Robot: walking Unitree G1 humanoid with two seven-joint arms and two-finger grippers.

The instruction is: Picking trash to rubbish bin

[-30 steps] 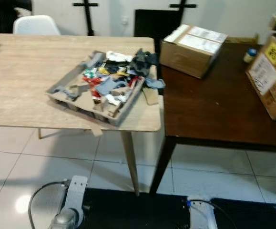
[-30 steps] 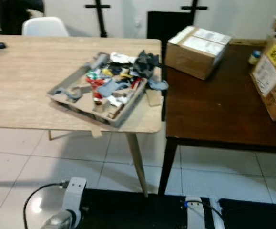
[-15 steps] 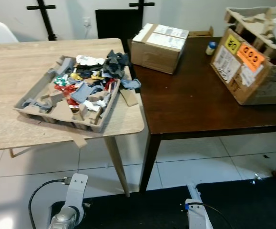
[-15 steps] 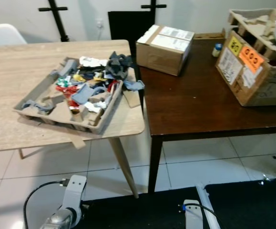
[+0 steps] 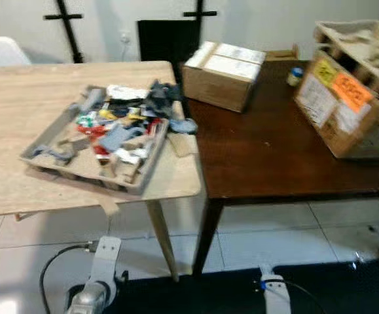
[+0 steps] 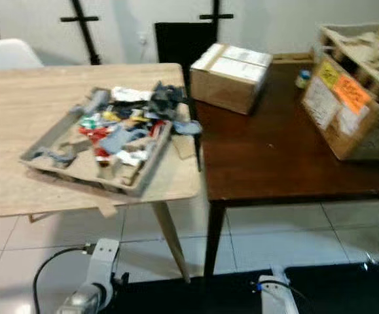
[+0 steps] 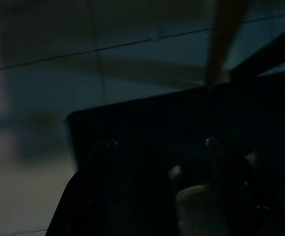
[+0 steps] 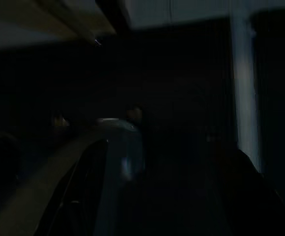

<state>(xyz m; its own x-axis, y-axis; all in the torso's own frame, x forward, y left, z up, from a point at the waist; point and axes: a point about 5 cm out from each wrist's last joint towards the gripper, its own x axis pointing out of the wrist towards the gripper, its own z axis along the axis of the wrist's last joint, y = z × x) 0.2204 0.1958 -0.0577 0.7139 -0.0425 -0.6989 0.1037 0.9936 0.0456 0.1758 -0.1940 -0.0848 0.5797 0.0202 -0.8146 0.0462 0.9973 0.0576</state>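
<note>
Setting: an indoor room, likely home or office storage. Indicated by white floor tiles (image 5: 359, 226), light wooden table (image 5: 19, 104) abutting dark table (image 5: 268, 154), taped cardboard boxes (image 5: 223, 73), white chair (image 5: 2, 49).

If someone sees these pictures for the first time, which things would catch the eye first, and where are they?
The eye goes first to the grey tray heaped with colourful scraps of trash, lying near the corner of the light wooden table. Next to it stands a dark wooden table with a sealed cardboard box at its far edge and an open box with orange labels on its right side.
</note>
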